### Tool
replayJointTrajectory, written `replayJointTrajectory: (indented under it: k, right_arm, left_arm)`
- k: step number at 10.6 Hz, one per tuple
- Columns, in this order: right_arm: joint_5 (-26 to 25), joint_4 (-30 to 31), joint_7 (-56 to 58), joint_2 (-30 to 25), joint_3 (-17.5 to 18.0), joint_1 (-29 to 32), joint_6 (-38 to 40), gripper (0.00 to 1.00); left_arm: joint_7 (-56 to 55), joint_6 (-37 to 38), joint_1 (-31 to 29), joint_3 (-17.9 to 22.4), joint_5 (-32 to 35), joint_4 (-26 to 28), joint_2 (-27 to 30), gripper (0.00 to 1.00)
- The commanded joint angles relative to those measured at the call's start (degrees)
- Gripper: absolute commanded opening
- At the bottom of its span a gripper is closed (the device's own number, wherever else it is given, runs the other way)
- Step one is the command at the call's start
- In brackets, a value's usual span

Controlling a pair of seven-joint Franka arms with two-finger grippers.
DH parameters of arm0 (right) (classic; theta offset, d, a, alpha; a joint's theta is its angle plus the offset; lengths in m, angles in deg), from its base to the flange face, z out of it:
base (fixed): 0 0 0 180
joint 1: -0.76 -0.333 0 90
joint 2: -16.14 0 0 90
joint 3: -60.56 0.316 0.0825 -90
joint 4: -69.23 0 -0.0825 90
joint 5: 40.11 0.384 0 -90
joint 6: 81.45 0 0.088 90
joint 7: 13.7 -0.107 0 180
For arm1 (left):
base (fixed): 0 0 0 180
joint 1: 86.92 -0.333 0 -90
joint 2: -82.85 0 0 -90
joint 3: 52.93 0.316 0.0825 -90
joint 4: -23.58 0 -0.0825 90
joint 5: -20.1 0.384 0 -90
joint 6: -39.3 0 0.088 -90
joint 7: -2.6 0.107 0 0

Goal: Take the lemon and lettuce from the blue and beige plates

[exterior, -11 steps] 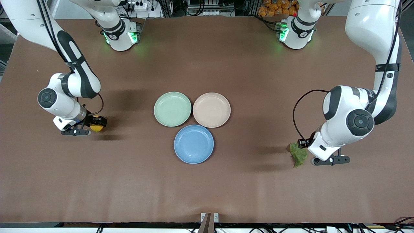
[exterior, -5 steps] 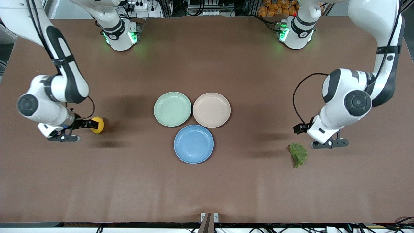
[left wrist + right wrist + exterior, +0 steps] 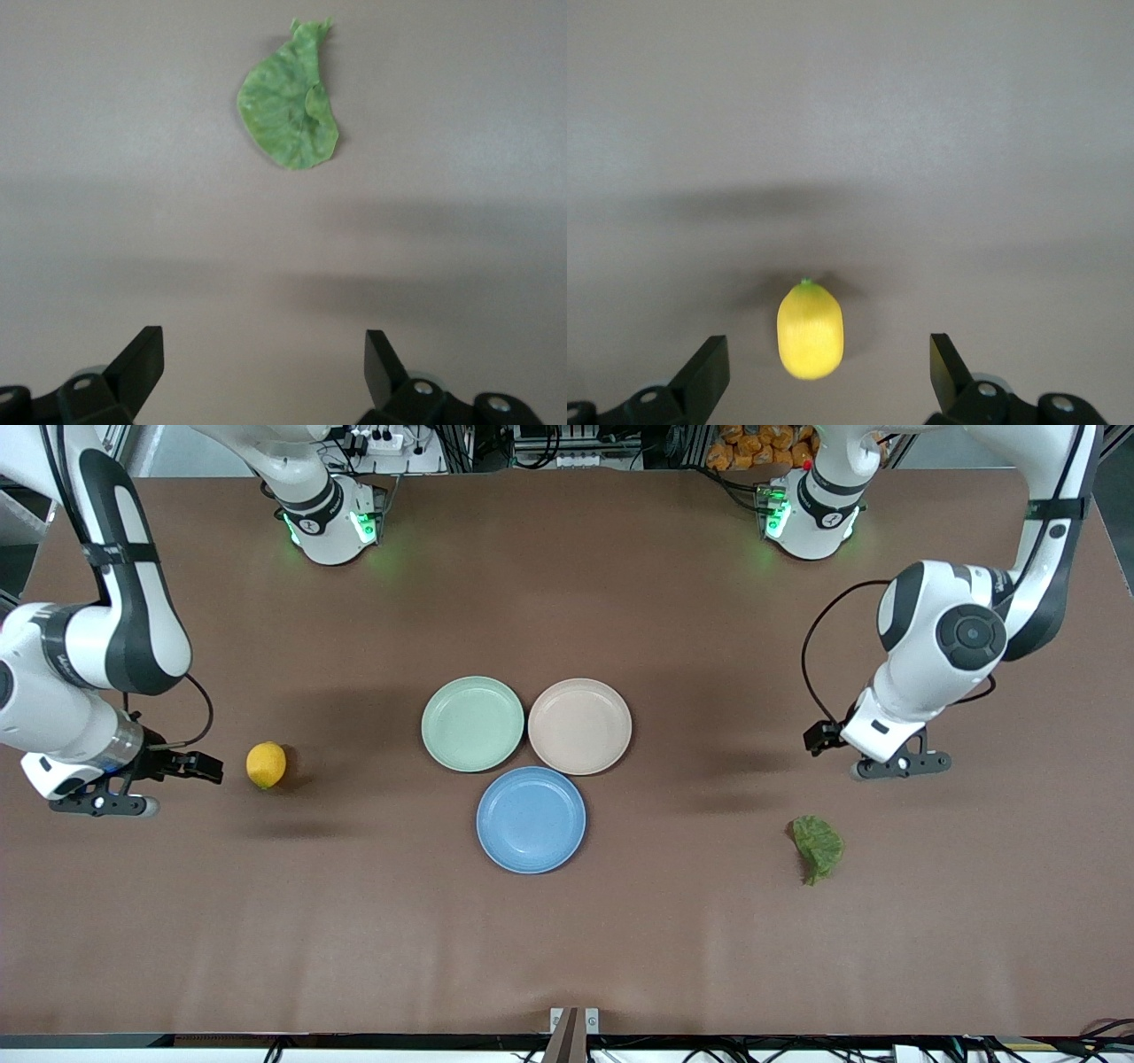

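Lemon (image 3: 266, 764) sat on the brown surface (image 3: 567, 939), just beside the right hand (image 3: 190, 769) and toward the plates from it. That hand was wide open and held nothing. In the right wrist view the lemon (image 3: 810, 328) lay between the two fingers but a little way out from them.

Lettuce (image 3: 817, 849) lay flat on the surface too, near the left hand (image 3: 828, 737) and not touching it. That hand was wide open and empty as well, and the leaf (image 3: 289, 113) showed well out in front of its fingers.

The blue plate (image 3: 531, 819), the beige plate (image 3: 579, 725) and a green plate (image 3: 472, 723) were all bare, in the middle between the two hands.

It looked like the food was off its plates, so the picking seemed done. The next move might just be for both arms to lift away and rest.
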Motion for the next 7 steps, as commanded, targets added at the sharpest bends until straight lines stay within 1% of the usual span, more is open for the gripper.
replayJointTrajectory:
  k: [1, 3, 7]
  right_arm:
    - [0.96, -7.89, 0.56, -1.30, -0.46, -0.87, 10.61, 1.00]
    - [0.96, -14.58, 0.56, -1.38, -2.03, -3.15, 18.88, 1.00]
    - [0.96, -17.93, 0.38, -4.54, -2.39, -5.26, 22.33, 1.00]
  left_arm:
    - [-0.70, -1.18, -0.62, -0.71, -0.92, 5.94, 6.25, 1.00]
    - [-0.61, -1.18, -0.53, -0.71, -0.92, 6.13, 6.88, 1.00]
    - [1.75, -0.39, -0.53, -0.71, -0.92, -0.10, 7.23, 1.00]
